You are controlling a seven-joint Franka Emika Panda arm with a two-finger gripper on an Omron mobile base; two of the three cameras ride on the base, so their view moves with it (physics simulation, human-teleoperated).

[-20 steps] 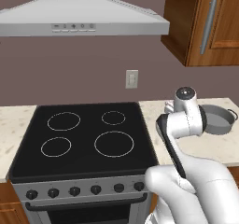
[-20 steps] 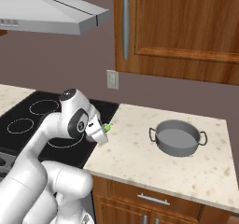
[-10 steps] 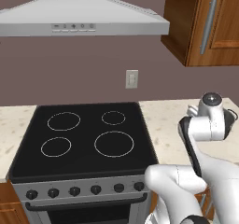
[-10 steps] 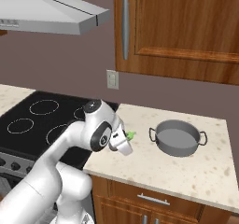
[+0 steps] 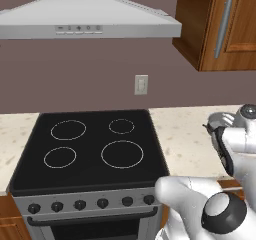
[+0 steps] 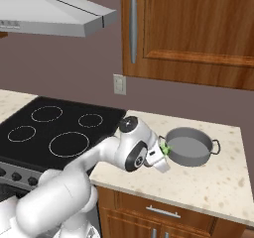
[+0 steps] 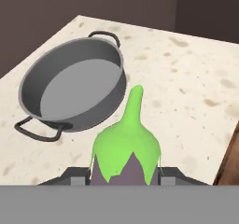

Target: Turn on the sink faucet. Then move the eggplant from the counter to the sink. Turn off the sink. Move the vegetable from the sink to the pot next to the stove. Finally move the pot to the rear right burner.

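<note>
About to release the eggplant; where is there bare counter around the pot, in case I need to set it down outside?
Bare counter lies in front of the pot toward the cabinet edge, and behind it up to the wall. The pot is empty. It is tight on the stove side, where the tool holds the eggplant beside the rim.

Purple eggplant [image 7: 125, 164] with green cap, grey pot [image 7: 70, 87], speckled beige counter [image 7: 196, 101], black stove [image 5: 85, 149].

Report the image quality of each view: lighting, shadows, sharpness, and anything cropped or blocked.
Left base view: even, flat light, sharp; the arm's white body blocks the lower right. Right base view: evenly lit, the pot has only a faint shadow, and no glare on the counter. Hand view: sharp; the eggplant in the gripper is cropped at the bottom.
</note>
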